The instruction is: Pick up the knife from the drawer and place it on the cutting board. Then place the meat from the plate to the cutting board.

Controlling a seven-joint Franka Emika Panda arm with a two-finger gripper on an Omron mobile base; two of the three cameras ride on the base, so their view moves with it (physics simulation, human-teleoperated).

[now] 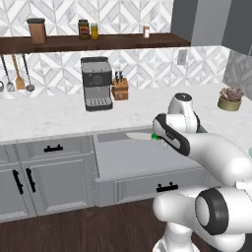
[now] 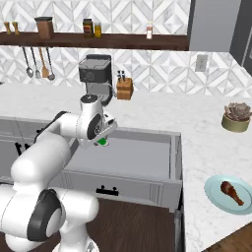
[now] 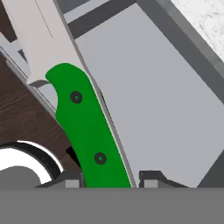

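Our gripper [image 3: 107,181] lifts the green-handled knife [image 1: 147,136] above the open grey drawer [image 1: 138,160].
From the right, meat [image 2: 232,191] waits on the pale plate [image 2: 216,199]. Hand view: jaws clasp the stiff, light, slick knife by its handle.

Backsplash [image 1: 147,69]: white-grey chevron tile. Dark wood shelf [image 1: 93,43] across it, jars on top. Utensils [image 1: 18,74] hanging at left. Espresso machine [image 1: 96,82] and knife block [image 1: 120,88] at back of white marble counter [image 1: 44,115]. Grey cabinets [image 1: 49,182] below, black handles. Dark wood floor [image 1: 98,229]. Potted succulent [image 2: 237,116] far right.
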